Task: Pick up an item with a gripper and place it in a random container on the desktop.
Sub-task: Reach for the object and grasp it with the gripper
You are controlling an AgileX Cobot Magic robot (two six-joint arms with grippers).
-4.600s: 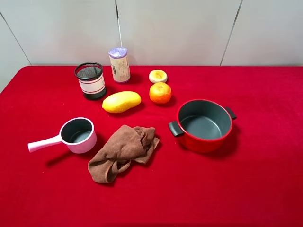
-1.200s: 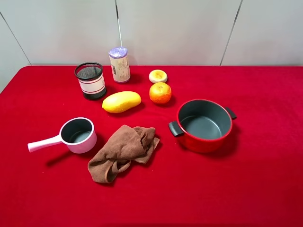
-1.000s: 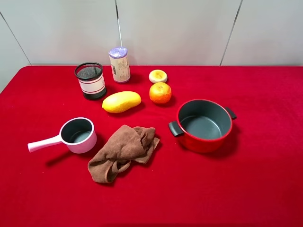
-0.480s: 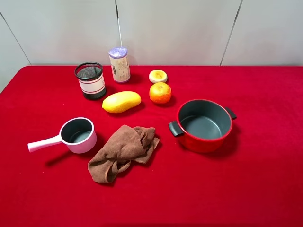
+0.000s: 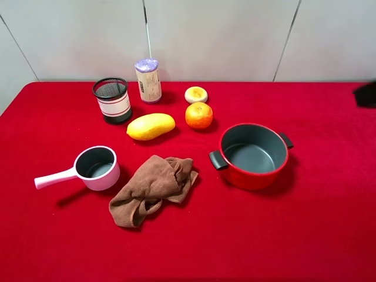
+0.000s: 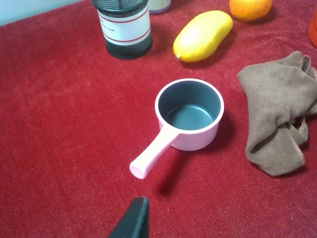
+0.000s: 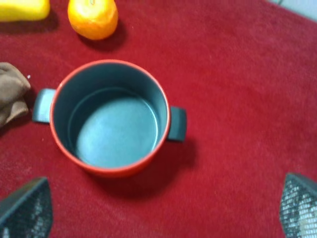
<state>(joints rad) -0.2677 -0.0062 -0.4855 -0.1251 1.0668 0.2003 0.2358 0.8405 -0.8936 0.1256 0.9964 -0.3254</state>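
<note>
The item, a pale cream bun (image 5: pixel 196 94), sits at the back of the red desktop (image 5: pixel 305 235), just behind the orange (image 5: pixel 199 115). The container, a black mesh cup (image 5: pixel 112 100) with a white band, stands at the back left; it also shows in the left wrist view (image 6: pixel 124 25). My right gripper (image 5: pixel 365 94) shows as a dark shape at the far right edge. In the right wrist view it (image 7: pixel 163 198) is open wide and empty above the red pot (image 7: pixel 109 171). Of my left gripper only one dark fingertip (image 6: pixel 134 218) shows, near the pink saucepan (image 6: pixel 195 141).
A yellow mango (image 5: pixel 151 126) lies right of the mesh cup. A can with a purple lid (image 5: pixel 148 80) stands behind it. The red pot (image 5: pixel 252 176), the pink saucepan (image 5: pixel 106 179) and a crumpled brown cloth (image 5: pixel 154 188) lie in the middle.
My right gripper has come into the exterior high view at the far right edge. Nothing on the desktop has moved.
</note>
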